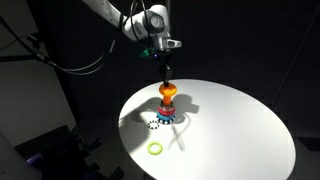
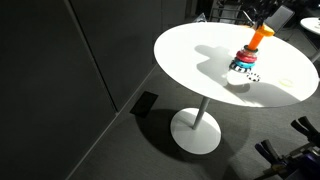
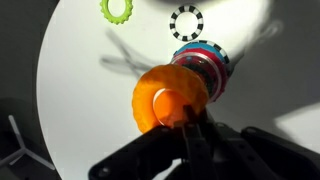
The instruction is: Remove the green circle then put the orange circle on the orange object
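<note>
My gripper (image 3: 189, 122) is shut on the rim of the thick orange circle (image 3: 168, 94) and holds it right over the small stacking tower (image 3: 204, 60) with the blue-and-white base. In an exterior view the orange circle (image 1: 167, 92) sits at the top of the tower, just above its orange-red piece (image 1: 167, 104), under the gripper (image 1: 165, 70). I cannot tell whether the circle rests on it. The thin yellow-green circle (image 3: 117, 9) lies flat on the table, apart from the tower; it also shows in an exterior view (image 1: 155, 148).
A black-and-white toothed ring (image 3: 186, 22) lies on the round white table (image 1: 240, 130) next to the tower base. The table stands on a single pedestal foot (image 2: 196, 130). The surroundings are dark, with cables behind the arm.
</note>
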Motion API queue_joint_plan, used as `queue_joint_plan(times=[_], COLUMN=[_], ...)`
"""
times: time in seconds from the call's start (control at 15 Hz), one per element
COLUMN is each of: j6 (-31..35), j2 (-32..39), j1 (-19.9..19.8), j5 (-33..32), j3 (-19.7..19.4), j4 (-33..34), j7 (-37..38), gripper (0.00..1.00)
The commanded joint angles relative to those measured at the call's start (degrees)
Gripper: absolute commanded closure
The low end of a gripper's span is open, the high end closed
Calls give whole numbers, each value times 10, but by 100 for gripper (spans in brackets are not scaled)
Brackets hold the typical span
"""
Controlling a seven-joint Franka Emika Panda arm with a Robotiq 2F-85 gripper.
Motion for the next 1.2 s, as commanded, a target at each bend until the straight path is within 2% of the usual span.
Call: queue_joint_plan(times=[0.0, 0.13, 0.53, 0.67, 1.13], j6=[-22, -24, -16, -16, 5], j2=[12, 12, 5, 4, -2], j1=[8, 9, 5, 4, -5], j5=[-10, -8, 2, 2, 14], j3=[-7, -7, -3, -4, -6], j4=[24, 25, 19, 19, 9], j7=[11, 11, 1, 1, 0], gripper=[67, 59, 11, 0, 0])
